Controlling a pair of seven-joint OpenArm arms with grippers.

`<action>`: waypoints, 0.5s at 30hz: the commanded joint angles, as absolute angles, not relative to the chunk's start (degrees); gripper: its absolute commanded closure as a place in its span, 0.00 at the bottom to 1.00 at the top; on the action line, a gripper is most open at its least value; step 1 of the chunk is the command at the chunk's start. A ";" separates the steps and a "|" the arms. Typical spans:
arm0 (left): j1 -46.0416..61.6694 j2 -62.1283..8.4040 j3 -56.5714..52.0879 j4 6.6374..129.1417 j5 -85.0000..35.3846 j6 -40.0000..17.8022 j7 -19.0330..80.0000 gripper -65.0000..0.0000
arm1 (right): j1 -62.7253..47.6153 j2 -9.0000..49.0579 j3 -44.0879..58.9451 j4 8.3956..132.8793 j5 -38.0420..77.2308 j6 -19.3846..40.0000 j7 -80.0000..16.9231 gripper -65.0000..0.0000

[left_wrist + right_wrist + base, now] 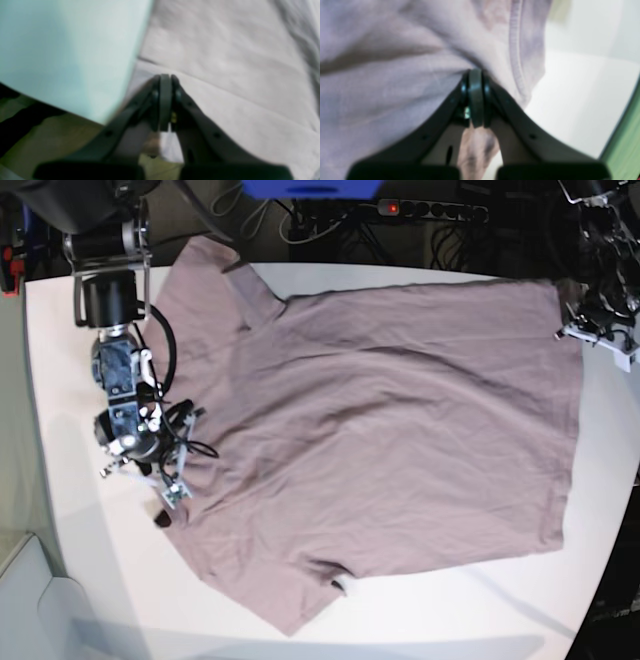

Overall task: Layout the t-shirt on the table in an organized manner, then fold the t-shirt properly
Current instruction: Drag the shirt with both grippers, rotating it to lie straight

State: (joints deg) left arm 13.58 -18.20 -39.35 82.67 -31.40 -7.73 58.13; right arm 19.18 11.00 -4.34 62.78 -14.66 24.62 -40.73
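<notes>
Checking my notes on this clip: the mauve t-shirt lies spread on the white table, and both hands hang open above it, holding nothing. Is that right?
Not quite. The t-shirt does lie spread on the table, but neither hand is open. The left hand is shut on the shirt's edge, as the left wrist view shows, and the right hand is shut on the fabric by the ribbed collar, as the right wrist view shows.

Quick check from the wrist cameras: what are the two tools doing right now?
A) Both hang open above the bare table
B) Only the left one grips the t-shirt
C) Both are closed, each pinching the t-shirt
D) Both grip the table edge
C: the left tool and the right tool each show jaws pressed together with the t-shirt cloth caught at the tips, over the table.
</notes>
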 commanded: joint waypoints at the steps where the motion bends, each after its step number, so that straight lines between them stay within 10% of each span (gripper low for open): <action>1: 13.67 -18.86 -39.43 82.59 -31.16 -7.69 58.51 1.00 | 19.82 11.91 -4.35 60.44 -15.78 25.80 -44.97 1.00; 15: 18.59 -18.68 -39.78 89.54 -39.60 -7.69 58.77 1.00 | 29.14 19.30 3.47 41.54 -15.78 25.54 -34.33 1.00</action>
